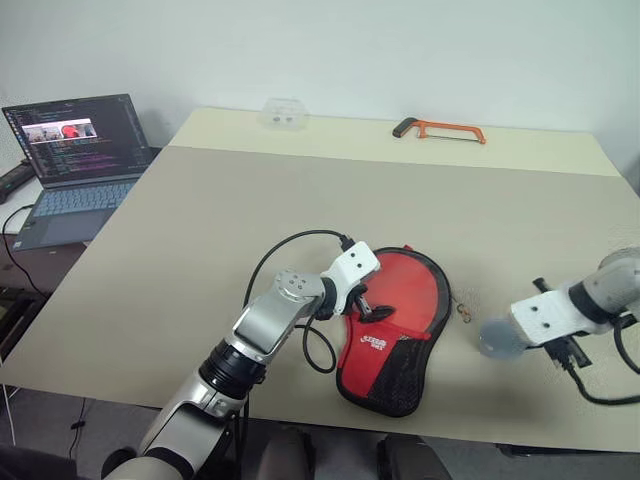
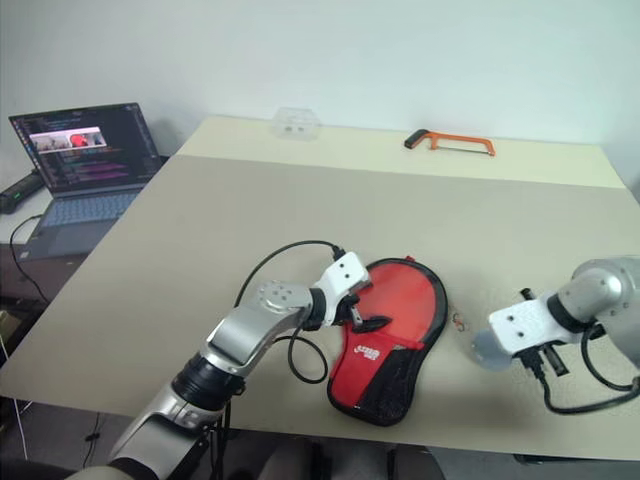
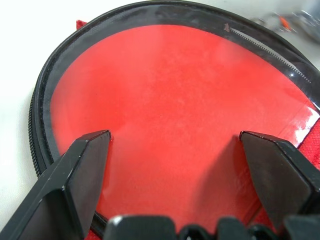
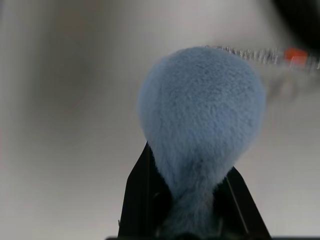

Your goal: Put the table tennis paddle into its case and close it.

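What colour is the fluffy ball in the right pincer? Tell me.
Pale blue; the fluffy ball shows best in the right wrist view.

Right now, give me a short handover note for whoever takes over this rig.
Left gripper: open, over the case's round end, holding nothing.
Right gripper: shut on a blue fluffy ball, off to the case's right.
Case: flat near the table's front edge, red side up, red paddle face showing under its clear panel; zip runs along the rim.
Done: paddle looks to be inside.
Left: confirm the zip is fully closed; I can't tell.
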Robot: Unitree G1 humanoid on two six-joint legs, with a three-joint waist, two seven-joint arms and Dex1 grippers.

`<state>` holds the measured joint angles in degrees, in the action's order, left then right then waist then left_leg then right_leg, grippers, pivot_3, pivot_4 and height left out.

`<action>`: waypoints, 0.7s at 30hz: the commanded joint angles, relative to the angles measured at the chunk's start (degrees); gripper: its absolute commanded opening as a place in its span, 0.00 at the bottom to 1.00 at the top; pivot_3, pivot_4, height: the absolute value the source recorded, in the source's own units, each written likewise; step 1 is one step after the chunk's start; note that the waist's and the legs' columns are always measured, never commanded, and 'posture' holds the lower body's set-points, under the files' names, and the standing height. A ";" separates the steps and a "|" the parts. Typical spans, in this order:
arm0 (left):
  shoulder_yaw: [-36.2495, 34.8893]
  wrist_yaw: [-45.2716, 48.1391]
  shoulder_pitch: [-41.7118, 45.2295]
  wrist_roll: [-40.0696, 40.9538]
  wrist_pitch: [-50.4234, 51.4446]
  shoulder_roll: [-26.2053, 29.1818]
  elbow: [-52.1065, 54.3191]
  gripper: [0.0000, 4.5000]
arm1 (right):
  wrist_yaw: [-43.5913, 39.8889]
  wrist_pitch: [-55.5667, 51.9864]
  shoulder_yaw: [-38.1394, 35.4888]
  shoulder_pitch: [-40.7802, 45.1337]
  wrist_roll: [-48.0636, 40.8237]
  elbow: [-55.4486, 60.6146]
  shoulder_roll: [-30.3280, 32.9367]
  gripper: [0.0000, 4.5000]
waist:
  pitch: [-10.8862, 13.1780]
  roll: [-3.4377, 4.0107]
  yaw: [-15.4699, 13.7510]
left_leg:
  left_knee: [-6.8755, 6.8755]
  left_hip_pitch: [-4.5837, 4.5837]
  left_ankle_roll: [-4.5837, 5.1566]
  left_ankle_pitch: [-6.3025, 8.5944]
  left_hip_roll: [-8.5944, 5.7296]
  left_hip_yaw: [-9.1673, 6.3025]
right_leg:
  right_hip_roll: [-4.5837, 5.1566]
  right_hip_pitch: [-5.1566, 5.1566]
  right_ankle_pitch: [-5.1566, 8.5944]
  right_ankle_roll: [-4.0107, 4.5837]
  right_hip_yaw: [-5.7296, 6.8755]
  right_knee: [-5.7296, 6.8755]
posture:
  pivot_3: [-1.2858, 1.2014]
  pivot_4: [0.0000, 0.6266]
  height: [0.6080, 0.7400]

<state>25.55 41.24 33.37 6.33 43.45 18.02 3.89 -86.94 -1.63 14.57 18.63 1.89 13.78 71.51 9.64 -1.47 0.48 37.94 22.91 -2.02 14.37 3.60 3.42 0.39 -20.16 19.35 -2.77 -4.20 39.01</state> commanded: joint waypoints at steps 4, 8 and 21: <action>1.32 0.72 -0.34 -0.99 0.95 0.64 -1.64 1.00 | -5.51 1.69 0.91 -4.56 -8.69 12.68 1.01 0.04 | 0.00 0.00 -0.13 | -0.01 0.02 0.00 0.00 0.00 -0.11 | -0.01 0.05 0.01 0.02 0.10 -0.01 | 0.52 0.24 1.00; 1.68 0.84 -0.29 -1.13 1.01 0.39 -1.83 1.00 | -5.42 0.84 2.94 -7.30 -11.44 18.01 0.41 0.04 | 0.00 -0.01 -0.15 | 0.02 0.01 0.00 0.00 -0.02 -0.13 | 0.01 0.10 0.01 0.02 0.11 -0.02 | 0.52 0.24 1.00; 1.80 1.67 0.61 -1.22 1.19 1.24 -2.05 1.00 | -5.56 3.79 7.42 -10.79 -12.07 20.54 0.89 0.04 | 0.00 -0.01 -0.26 | 0.01 0.01 0.01 0.00 -0.04 -0.16 | 0.00 0.11 0.02 0.04 0.15 -0.05 | 0.52 0.24 1.00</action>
<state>26.40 42.59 34.47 6.11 43.46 18.45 3.30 -87.90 -0.27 20.01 9.27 -7.10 30.99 71.44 9.64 -1.48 0.22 37.95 22.92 -2.02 14.37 3.56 3.25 0.38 -20.05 19.37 -2.73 -4.04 38.97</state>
